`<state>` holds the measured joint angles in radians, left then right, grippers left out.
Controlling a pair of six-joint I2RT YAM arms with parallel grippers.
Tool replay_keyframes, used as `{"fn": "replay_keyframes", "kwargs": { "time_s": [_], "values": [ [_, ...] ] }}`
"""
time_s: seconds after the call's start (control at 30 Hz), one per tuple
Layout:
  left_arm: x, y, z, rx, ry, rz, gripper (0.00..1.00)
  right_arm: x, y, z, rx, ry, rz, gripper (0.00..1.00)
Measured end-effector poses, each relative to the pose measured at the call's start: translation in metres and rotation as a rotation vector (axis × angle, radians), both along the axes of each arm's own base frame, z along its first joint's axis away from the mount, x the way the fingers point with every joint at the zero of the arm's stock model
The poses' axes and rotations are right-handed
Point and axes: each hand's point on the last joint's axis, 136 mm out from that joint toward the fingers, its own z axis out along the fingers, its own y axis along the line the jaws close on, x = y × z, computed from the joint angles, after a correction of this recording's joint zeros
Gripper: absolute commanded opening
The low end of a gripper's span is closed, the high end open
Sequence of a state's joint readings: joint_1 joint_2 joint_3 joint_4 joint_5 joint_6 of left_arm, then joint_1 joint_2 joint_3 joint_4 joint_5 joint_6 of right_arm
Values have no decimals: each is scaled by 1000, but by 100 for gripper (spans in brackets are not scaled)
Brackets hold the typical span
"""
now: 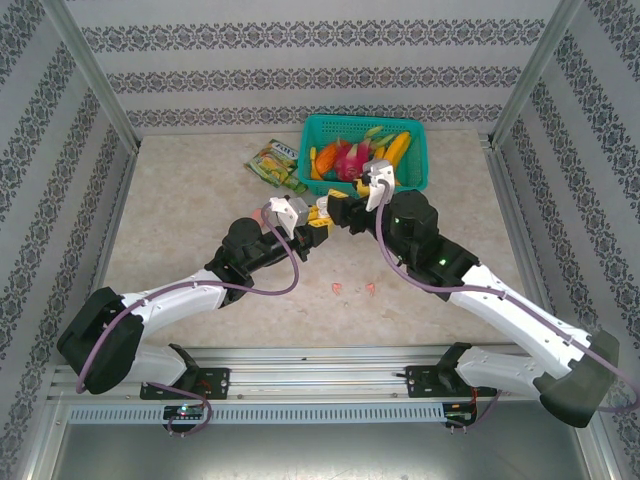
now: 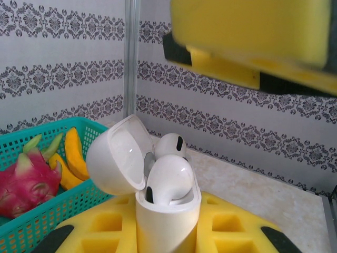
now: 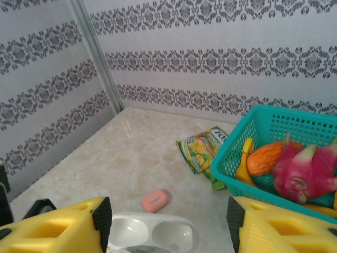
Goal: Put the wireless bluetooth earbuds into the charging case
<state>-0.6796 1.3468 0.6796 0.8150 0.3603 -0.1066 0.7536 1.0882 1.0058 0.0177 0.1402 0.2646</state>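
Near the basket [image 1: 360, 118], the left tool [image 2: 168, 232] clamps the open case [image 2: 167, 219] upright, seemingly so the spread right tool [image 3: 168, 221] can seat its white earbuds [image 2: 169, 176]; pink earbuds [image 1: 336, 288] lie farther off.

Nothing legible; print on the green snack packet [image 3: 202, 150] is too blurred

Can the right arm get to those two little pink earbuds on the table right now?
Probably yes: the pink earbuds lie on bare table, nothing covers them, and the right claw is open.
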Motion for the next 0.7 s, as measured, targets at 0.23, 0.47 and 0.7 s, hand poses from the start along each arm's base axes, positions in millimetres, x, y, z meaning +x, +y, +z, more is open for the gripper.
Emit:
{"fn": "replay_keyframes", "kwargs": {
  "time_s": [0.23,0.47,0.7],
  "values": [
    [-2,-2,0,2,-1,-16,0,24,-17,32,70,78,-50,60],
    [-12,-7,-4,25,-7,-79,0,67,-11,15,18,283,-48,48],
    [-21,-11,-9,54,0,-131,0,89,4,-49,-109,525,-11,35]
  ]
}}
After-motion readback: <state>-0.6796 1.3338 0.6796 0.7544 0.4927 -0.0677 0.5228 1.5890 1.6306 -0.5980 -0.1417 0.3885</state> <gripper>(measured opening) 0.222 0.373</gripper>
